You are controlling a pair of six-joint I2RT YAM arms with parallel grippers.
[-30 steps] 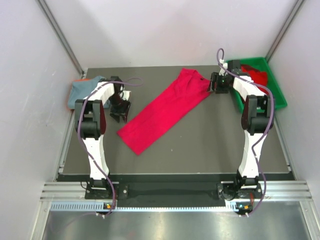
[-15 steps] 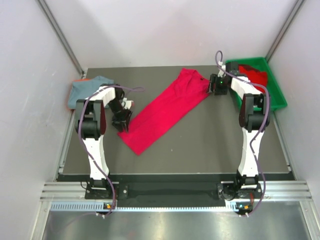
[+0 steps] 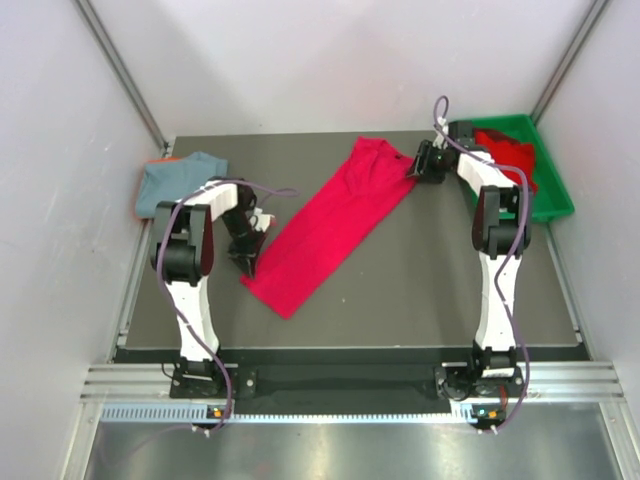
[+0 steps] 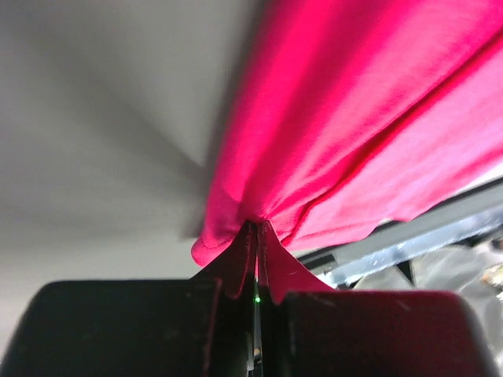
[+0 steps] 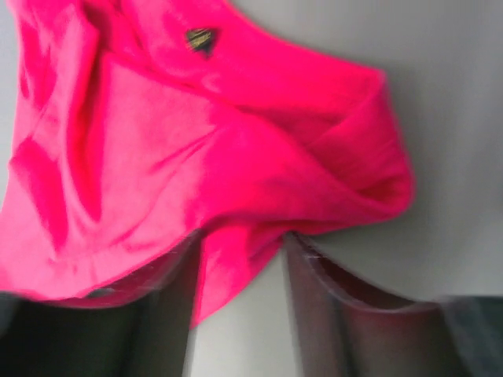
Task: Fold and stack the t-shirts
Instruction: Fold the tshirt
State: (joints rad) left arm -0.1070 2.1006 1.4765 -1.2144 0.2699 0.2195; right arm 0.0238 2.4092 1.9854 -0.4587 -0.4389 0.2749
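A bright red t-shirt [image 3: 330, 225] lies as a long diagonal strip on the dark table, from the back centre down toward the near left. My left gripper [image 3: 250, 258] is at its near-left end. In the left wrist view this gripper [image 4: 255, 229] is shut, pinching the hem of the red t-shirt [image 4: 354, 118]. My right gripper [image 3: 415, 168] is at the shirt's far right corner. In the right wrist view its jaws [image 5: 240, 243] stand apart, with a flap of the red t-shirt [image 5: 196, 157] between them. A folded grey-blue t-shirt [image 3: 175, 180] lies at the back left.
A green bin [image 3: 555, 190] at the back right holds more red cloth [image 3: 505, 148]. White walls enclose the table on three sides. A metal rail [image 3: 350, 385] runs along the near edge by the arm bases.
My left gripper moved across to the shirt's near-left end and shut on its hem. My right gripper moved left onto the shirt's far corner, its jaws narrowing around the cloth.
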